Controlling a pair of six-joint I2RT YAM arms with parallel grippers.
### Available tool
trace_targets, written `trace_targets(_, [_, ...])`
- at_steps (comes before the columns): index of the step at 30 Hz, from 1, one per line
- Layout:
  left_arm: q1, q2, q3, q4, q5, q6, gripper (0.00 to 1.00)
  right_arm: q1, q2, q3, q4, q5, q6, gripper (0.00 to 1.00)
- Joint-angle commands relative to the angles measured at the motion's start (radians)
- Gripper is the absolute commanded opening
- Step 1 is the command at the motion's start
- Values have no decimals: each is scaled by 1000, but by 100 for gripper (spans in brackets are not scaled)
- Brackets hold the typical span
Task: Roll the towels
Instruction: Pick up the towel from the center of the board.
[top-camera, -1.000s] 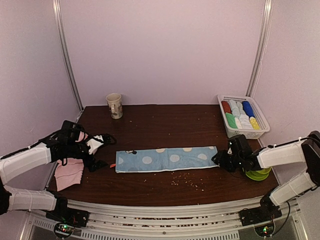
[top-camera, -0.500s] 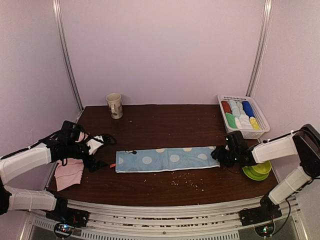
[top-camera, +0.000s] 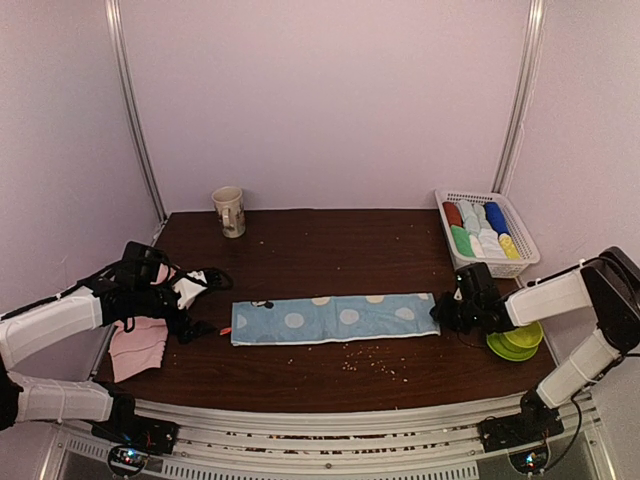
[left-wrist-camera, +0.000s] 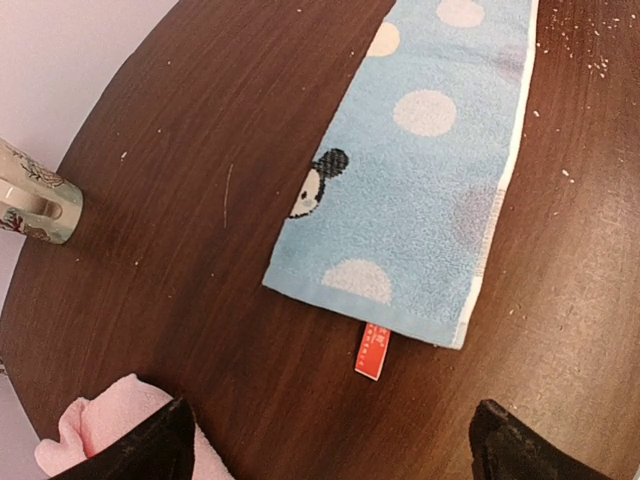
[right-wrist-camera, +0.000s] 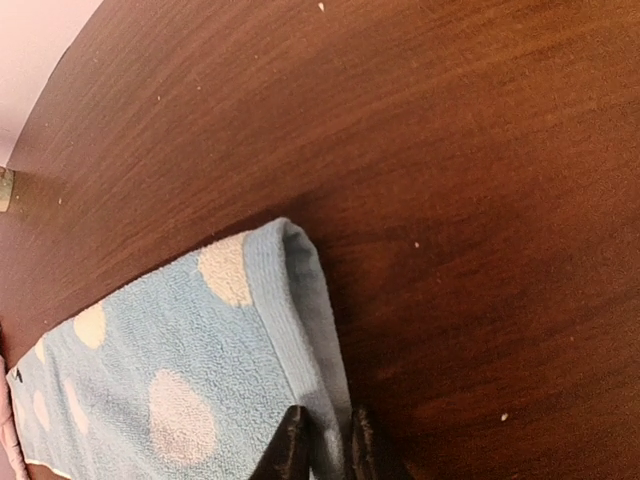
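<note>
- Currently the blue towel (top-camera: 335, 317) lies flat and stretched sideways across the table (top-camera: 330, 250), just below the middle of the top view.
- The right gripper (right-wrist-camera: 325, 445) is pinched almost closed on the hem at the towel's right end (the cloth curls up a little there).
- The left gripper (left-wrist-camera: 330, 448) stands wide apart, gripping nothing, just off the towel's left end.
- A pink towel (top-camera: 138, 345) lies crumpled at lower left, beside that gripper.

Soft, even pinkish light is cast from above; no dark shadow is thrown beside the towel (right-wrist-camera: 150, 380); overhead edges are bowed.
</note>
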Motion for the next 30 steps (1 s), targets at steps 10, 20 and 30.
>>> trace_targets(10, [3,-17,-10,29,13,-7,98,-12,-29,-18,-201,-48,-8,0])
trace_targets(20, [4,-11,-8,36,-6,-15,98,-70,-233,120,-457,142,-43,0])
trace_targets(30, [3,-8,-9,38,-10,-18,98,43,-280,235,-494,121,-14,0])
